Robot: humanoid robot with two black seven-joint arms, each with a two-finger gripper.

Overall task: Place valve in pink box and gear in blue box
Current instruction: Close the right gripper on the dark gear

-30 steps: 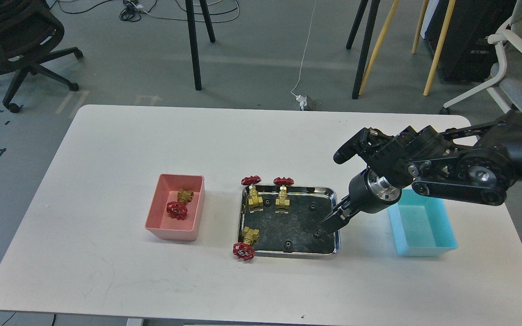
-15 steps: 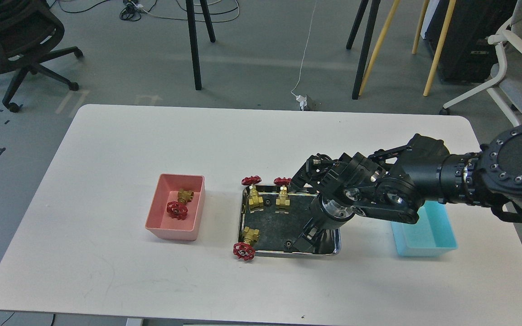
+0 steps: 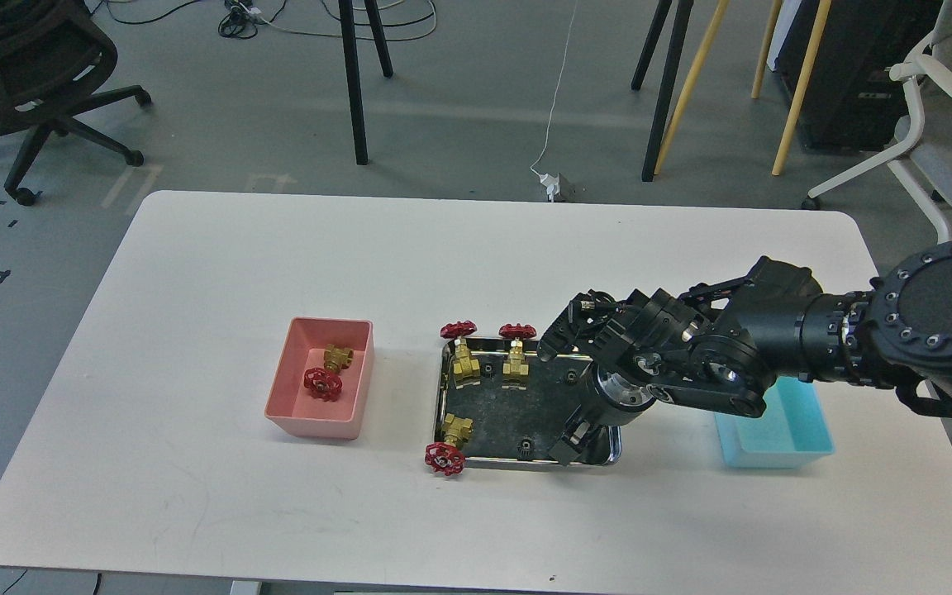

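Head view — glossy steel tray (image 3: 476, 344), flat black liner.

Stood on grey floor beyond the white table (image 3: 278, 273): a black office chair (image 3: 26, 74) at far left, black tripod legs (image 3: 356, 83), yellow wooden legs (image 3: 798, 74) and a white chair (image 3: 930, 107) at far right. Trailed down to a plug adapter (image 3: 557, 187): a thin white cable (image 3: 559, 83). Lay on the table: a shiny steel tray (image 3: 443, 388).
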